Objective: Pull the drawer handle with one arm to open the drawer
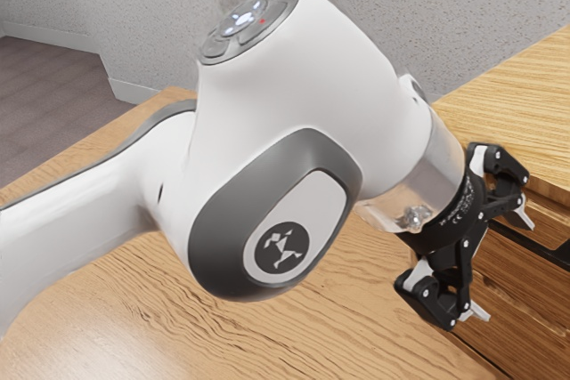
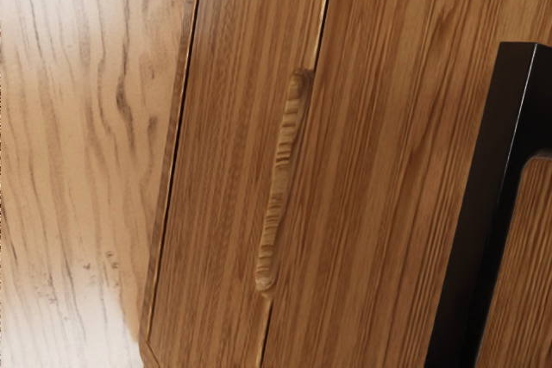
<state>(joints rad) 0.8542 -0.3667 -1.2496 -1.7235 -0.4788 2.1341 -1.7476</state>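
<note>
Drawer handle (image 1: 550, 248): black bar just beside my gripper (image 1: 499, 264). Fingers apart, nothing clamped. Risk: closing short of bar, scraping drawer front (image 2: 388, 170), so pull slips.

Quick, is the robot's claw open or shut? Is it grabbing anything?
Gripper: open, holding nothing.

Black handle (image 2: 493, 213) on a brown, wood-grained drawer front (image 2: 388, 170).

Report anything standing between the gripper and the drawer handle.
Nothing visible does. The open gripper hangs close before the black drawer handle on the wooden drawer front, with no object between them.
</note>
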